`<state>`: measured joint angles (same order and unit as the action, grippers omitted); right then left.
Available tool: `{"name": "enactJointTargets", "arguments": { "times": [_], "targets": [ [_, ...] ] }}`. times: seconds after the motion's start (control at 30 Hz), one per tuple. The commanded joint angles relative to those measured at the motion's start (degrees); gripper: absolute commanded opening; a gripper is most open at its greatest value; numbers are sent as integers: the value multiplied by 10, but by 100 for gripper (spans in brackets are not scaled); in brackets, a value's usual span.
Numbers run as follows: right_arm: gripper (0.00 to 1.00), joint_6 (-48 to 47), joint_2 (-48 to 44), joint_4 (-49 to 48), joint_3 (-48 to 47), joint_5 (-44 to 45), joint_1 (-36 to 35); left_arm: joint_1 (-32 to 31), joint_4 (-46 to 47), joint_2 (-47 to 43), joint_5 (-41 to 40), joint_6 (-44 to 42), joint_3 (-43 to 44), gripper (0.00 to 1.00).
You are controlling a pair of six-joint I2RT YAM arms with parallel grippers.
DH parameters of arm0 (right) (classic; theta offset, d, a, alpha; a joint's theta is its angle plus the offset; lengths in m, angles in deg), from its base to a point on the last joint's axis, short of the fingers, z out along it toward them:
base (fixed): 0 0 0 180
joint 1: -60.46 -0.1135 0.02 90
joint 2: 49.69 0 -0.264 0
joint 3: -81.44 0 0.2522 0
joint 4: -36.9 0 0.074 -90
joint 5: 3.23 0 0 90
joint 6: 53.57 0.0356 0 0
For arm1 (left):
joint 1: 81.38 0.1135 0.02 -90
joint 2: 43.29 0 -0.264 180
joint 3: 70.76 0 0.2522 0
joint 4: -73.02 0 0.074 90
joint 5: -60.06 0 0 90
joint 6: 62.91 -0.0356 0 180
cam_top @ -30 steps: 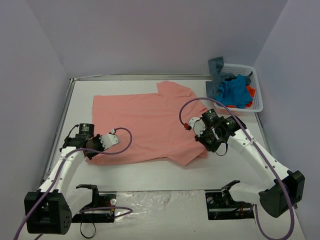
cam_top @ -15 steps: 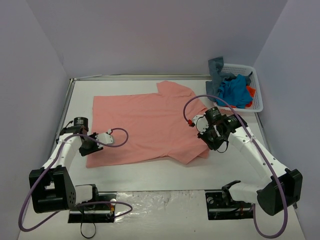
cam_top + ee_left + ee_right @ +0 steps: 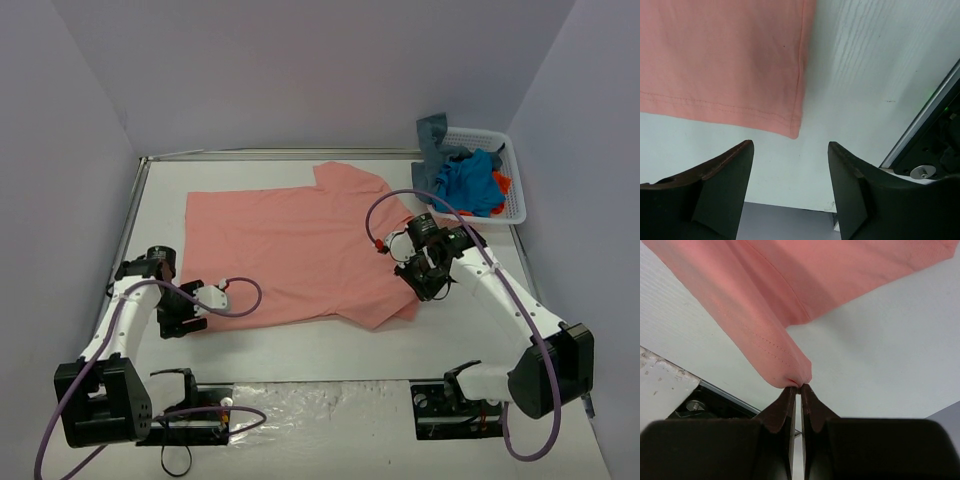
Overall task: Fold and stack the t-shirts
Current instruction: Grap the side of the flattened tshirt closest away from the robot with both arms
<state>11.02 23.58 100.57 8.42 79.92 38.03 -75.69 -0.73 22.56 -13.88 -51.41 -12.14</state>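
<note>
Left gripper, jaws parted and empty, hangs low over the table. We judge the coming grasp to turn on the hem corner of the salmon-pink t-shirt, which lies just beyond the fingertips, on this arm's side. Right gripper, closed, pinches a fold at the near-right sleeve. The shirt lies flat at mid-table, long axis left to right, hem left, neck right. Far right, the basket holds the other t-shirts.

Top cam: high, near side, down on table. Wrist cams: close, downward; all share pink shirt.
</note>
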Motion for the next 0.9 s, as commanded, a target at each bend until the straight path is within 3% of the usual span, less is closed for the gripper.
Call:
{"name": "enactJointTargets", "arguments": {
  "times": [0.0,0.27,0.87],
  "targets": [
    [0,8,14,7,3,11,6,1,-42,-11,21,-36,2,60],
    [0,11,39,2,-8,13,13,-15,-73,90,14,-53,52,63],
    [0,12,49,5,-26,-4,35,-38,24,228,-48,9,39,64]
  ]
}}
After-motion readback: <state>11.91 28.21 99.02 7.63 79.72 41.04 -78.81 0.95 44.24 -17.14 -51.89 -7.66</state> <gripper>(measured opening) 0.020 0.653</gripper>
